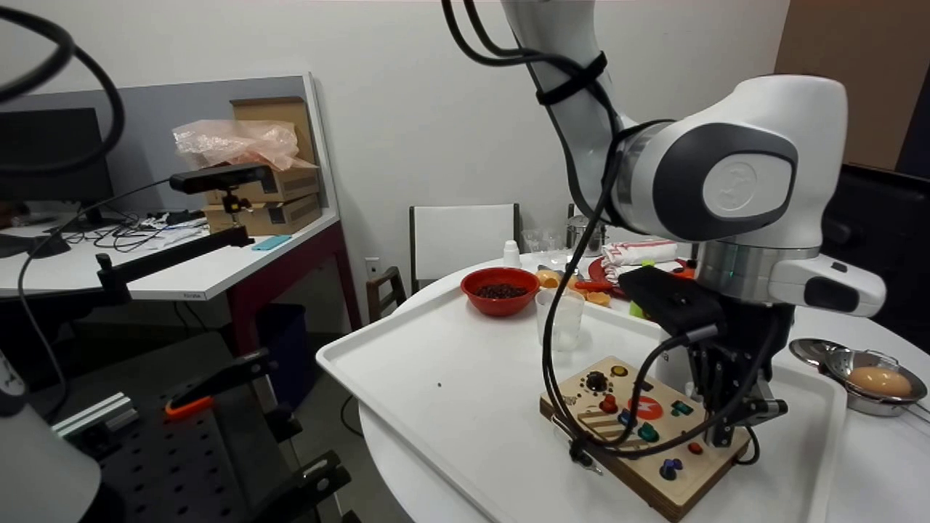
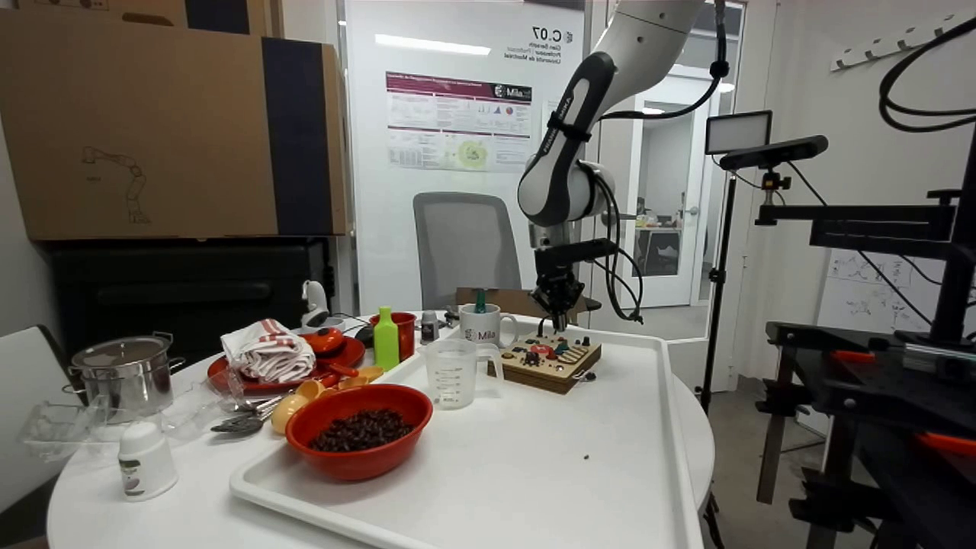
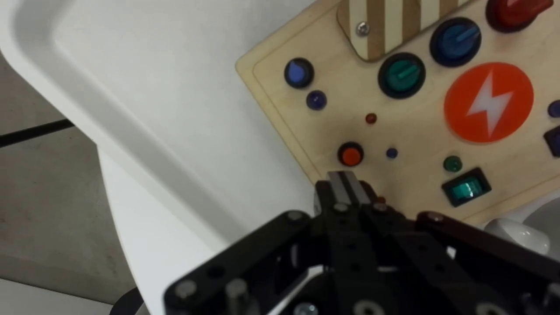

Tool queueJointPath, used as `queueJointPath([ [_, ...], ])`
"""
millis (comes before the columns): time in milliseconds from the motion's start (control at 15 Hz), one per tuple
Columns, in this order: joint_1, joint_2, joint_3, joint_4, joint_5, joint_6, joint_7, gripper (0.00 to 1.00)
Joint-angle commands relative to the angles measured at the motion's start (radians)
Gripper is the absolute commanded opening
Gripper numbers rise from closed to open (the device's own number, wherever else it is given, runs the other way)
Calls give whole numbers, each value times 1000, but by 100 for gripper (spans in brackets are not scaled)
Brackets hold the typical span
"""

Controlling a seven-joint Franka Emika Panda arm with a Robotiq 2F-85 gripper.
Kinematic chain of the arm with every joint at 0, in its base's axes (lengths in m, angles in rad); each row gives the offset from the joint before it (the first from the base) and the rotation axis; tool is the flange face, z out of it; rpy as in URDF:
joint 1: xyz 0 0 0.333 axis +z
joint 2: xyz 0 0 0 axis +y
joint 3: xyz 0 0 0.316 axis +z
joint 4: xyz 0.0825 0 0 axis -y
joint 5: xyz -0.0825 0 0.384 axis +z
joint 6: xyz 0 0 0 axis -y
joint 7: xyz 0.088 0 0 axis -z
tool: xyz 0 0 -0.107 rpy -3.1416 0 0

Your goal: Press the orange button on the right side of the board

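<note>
The board (image 1: 701, 483) is a light-wood panel with coloured buttons, knobs and switches, lying flat on a white tray. It also shows in an exterior view (image 2: 553, 374) and in the wrist view (image 3: 415, 127). The orange button (image 3: 351, 155), round with a black ring, sits near the board's edge; it also shows in an exterior view (image 1: 695, 448). My gripper (image 3: 343, 173) is shut and empty, its two fingertips side by side. It points down at the board, with its tips right beside the orange button. In the exterior views the gripper (image 1: 719, 439) (image 2: 560, 324) is low over the board; contact cannot be told.
The tray's raised rim (image 2: 675, 435) surrounds the board. A white mug (image 2: 476, 328) stands close beside the board. A clear measuring cup (image 2: 451, 374) and a red bowl (image 2: 358, 461) of dark beans are farther along. The arm's black cables (image 1: 548, 349) hang across the board.
</note>
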Motion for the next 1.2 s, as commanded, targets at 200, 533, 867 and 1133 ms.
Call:
queueJointPath([
  [200,33,-53,-6,-50,-18,-32,13,2],
  [533,44,-53,-10,-61,-25,-56,18,2],
  [867,44,-47,-10,-59,-22,-54,22,2],
  [1133,44,-43,-13,-50,-23,-53,25,2],
])
